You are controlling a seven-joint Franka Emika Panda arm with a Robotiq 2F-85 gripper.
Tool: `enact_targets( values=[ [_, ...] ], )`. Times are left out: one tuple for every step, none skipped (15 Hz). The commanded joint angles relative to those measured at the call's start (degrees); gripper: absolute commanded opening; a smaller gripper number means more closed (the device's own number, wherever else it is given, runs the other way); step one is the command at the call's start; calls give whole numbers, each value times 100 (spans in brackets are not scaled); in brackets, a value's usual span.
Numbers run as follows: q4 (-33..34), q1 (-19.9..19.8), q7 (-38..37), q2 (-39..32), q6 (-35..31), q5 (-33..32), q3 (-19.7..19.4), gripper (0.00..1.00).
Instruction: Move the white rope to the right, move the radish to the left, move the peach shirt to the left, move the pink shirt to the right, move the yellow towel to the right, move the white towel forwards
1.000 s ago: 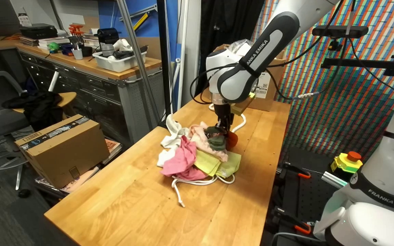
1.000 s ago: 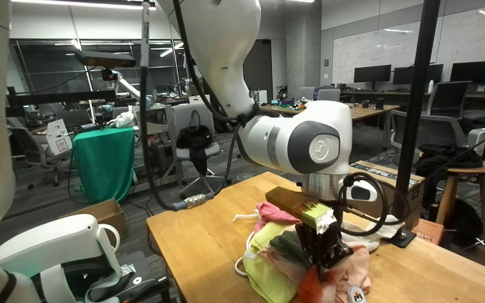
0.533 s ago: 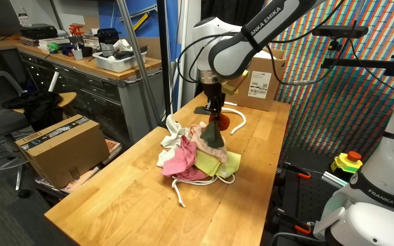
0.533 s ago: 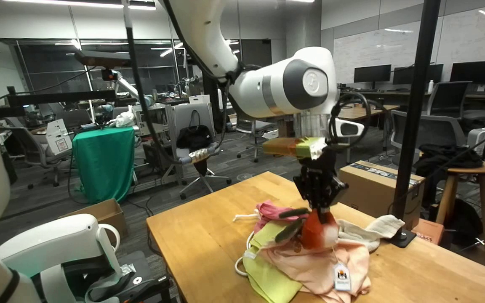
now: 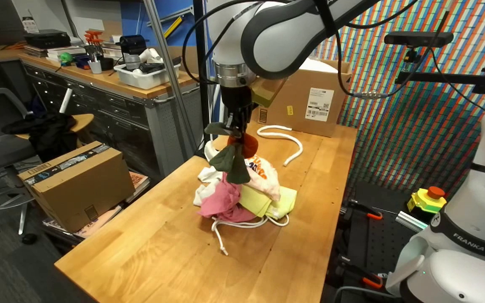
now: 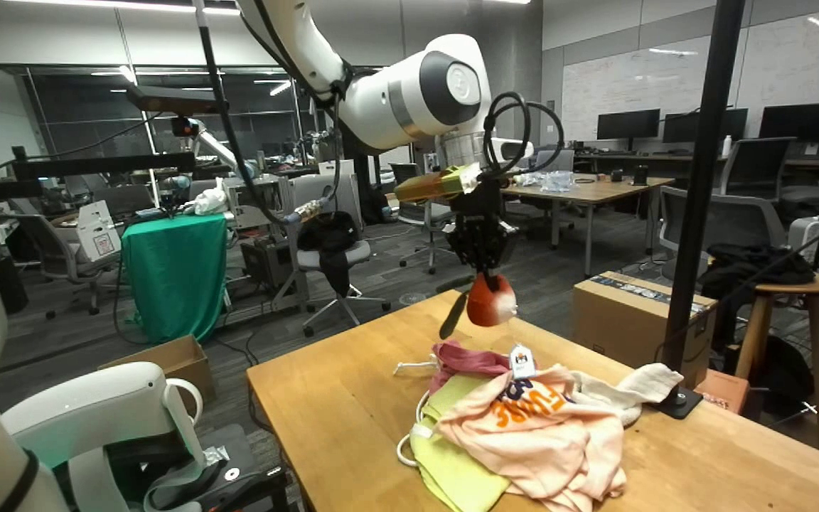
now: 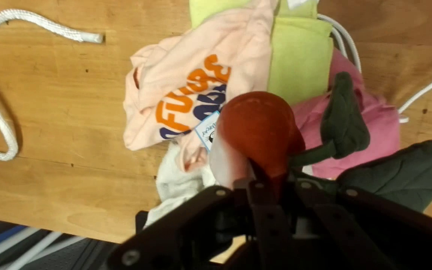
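Observation:
My gripper [image 6: 491,276] is shut on the red radish [image 6: 489,302], which hangs above the cloth pile with its dark green leaves drooping. A white tag dangles beneath it. Below, the peach shirt [image 6: 544,444] lies with orange and blue lettering facing up, partly over the yellow towel [image 7: 300,60]. Beside these is the crumpled pink shirt [image 5: 219,204], partly behind the radish's leaves in the wrist view. The white towel [image 6: 640,387] pokes out at the pile's side. Apart from the pile, the white rope [image 7: 36,20] curves on bare wood, near the cardboard box in an exterior view.
A thinner white cord [image 5: 219,237] with a knotted end comes out from under the cloths. A cardboard box [image 5: 297,103] stands at one end of the table [image 5: 158,252]. A black post [image 6: 694,206] rises at the table's edge, close to the white towel.
The gripper has risen off the pile with the radish held, moving up and leftward in both exterior views. The peach shirt's lettering has come into sight; the cloths and rope look unmoved.

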State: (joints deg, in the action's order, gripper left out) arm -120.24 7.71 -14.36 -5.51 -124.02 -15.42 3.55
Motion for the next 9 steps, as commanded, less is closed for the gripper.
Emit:
enact_targets(
  values=[
    [307,224,-161,-121,221,-115,270,6],
    [401,301,-156,-187,301,-120,350,6],
    [476,367,-143,-218,378,-102,417,6],
    [569,436,-139,-278,469,-112,480,6],
    [672,508,-164,-346,542,-134,542,6],
    [770,571,-151,-402,612,-98,599,6],
    [869,650,-191,-506,607,-98,655,6],
    [955,709,-182,-570,630,-64,697,6],
    [1040,780,-252,-682,545,-64,737,6]
  ],
)
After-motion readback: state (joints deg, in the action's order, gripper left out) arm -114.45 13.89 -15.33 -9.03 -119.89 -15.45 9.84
